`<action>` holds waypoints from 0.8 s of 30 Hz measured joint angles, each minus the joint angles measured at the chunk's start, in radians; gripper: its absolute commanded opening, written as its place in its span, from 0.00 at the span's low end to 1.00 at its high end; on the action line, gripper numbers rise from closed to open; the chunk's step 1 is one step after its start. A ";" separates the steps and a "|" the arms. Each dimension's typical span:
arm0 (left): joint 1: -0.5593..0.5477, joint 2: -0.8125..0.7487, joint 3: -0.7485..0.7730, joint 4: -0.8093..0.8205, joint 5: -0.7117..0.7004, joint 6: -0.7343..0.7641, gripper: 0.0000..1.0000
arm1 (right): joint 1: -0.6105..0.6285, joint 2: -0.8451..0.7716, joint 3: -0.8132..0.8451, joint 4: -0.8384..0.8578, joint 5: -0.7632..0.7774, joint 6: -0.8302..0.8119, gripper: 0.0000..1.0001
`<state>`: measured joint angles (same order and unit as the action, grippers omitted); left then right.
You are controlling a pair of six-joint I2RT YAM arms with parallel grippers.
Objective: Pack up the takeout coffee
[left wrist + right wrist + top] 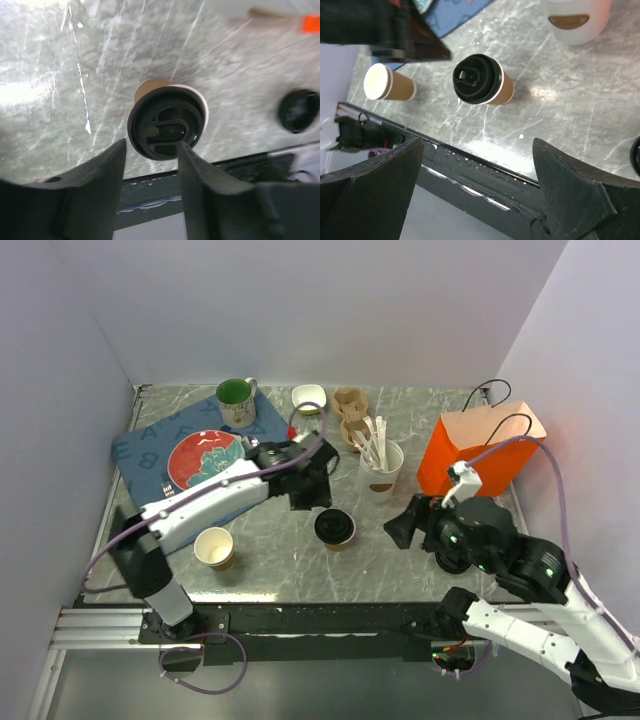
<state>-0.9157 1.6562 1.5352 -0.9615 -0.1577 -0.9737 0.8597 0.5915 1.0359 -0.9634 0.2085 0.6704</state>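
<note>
My left jaws hover half-spread and empty just above the coffee (334,527). It stands upright mid-counter (270,555), a smooth brown paper cup with a round, glossy black lid. Farther right, my right jaws gape wide and empty, facing it. The stiff orange bag (470,455) stands just behind them, so I'd use the right arm.

Paper takeout coffee (335,529) (glossy plastic lid (167,126)) on shiny marbled table (270,542)
</note>
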 measured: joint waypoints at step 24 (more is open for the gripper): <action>0.157 -0.242 -0.476 0.496 0.402 0.081 0.46 | -0.016 0.476 -0.030 0.224 0.016 0.072 0.89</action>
<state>-0.7586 1.4139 1.0595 -0.4656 0.2443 -0.8928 0.8433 1.0679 1.0058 -0.7391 0.2241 0.7422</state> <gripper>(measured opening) 0.471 0.900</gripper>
